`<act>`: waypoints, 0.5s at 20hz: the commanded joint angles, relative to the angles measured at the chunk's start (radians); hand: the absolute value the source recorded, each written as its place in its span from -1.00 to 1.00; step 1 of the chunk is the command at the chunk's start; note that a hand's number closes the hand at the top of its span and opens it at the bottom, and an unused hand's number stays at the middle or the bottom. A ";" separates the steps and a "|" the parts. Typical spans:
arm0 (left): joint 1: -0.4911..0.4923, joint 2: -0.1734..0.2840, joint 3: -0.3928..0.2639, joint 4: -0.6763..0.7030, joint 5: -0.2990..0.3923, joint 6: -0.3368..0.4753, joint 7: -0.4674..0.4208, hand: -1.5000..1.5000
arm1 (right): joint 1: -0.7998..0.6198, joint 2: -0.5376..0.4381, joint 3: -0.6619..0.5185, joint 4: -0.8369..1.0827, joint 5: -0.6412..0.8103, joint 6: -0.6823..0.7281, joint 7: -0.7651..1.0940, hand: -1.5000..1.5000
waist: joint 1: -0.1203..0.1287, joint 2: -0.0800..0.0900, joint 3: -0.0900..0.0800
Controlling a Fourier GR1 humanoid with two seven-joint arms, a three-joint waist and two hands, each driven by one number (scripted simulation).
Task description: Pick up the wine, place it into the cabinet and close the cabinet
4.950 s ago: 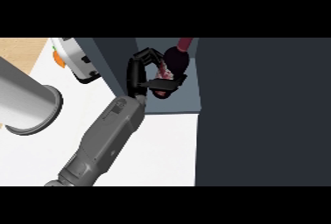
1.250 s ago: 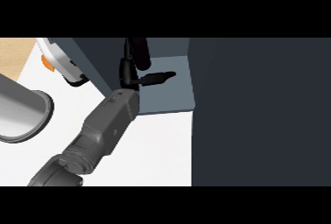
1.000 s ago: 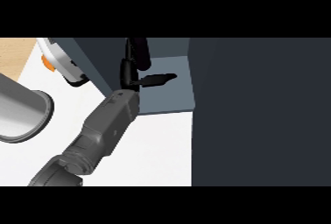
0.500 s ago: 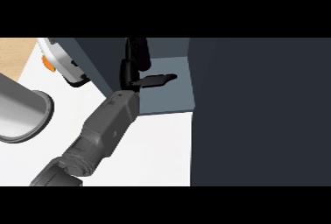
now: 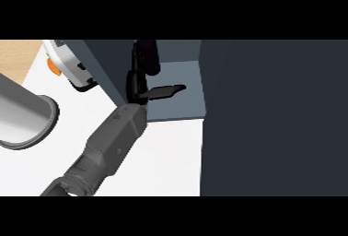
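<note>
Hand [image 5: 144,69] inside cabinet [image 5: 178,103] opening, fingers straight, holding nothing; door edge right.

The hand [image 5: 141,76] sits up near the top middle, with its fingers [image 5: 145,55] pointing away from the viewer into the cabinet [image 5: 178,99] opening. The thumb [image 5: 163,91] sticks out to the right of the fingers, over the cabinet's floor. Right of the thumb is the cabinet door [image 5: 272,115], filling that whole side. Just left of the fingers is the cabinet's side wall, and past that, further left, a small appliance [image 5: 68,64] stands on the counter [image 5: 61,156]. Below-left of the fingers, nearer the viewer, a big cylinder [image 5: 20,115] sits at the left edge. The forearm [image 5: 105,147] runs from the fingers down toward the lower left, over the counter.
</note>
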State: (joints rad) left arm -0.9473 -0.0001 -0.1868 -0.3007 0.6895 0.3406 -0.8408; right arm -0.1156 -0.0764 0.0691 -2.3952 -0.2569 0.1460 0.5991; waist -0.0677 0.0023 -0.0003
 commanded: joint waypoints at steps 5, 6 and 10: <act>0.226 0.000 -0.319 -0.313 0.182 0.181 0.015 -1.00 | 0.082 -0.037 -0.058 -0.077 -0.058 0.046 -0.026 -1.00 | 0.018 -0.003 0.000; 0.235 0.000 -0.370 -0.393 0.177 0.232 0.054 -1.00 | -0.006 -0.026 -0.051 -0.091 -0.032 -0.027 0.053 -1.00 | 0.034 -0.007 0.000; 0.345 0.000 -0.464 -0.592 0.161 0.358 0.058 -1.00 | 0.095 -0.021 -0.057 -0.116 -0.036 0.011 0.000 -1.00 | 0.054 -0.010 0.001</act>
State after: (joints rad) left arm -0.6940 0.0002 -0.5296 -0.7142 0.8329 0.5714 -0.7879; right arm -0.0894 -0.1050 0.0159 -2.4005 -0.2554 0.1546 0.5886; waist -0.0265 -0.0048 0.0000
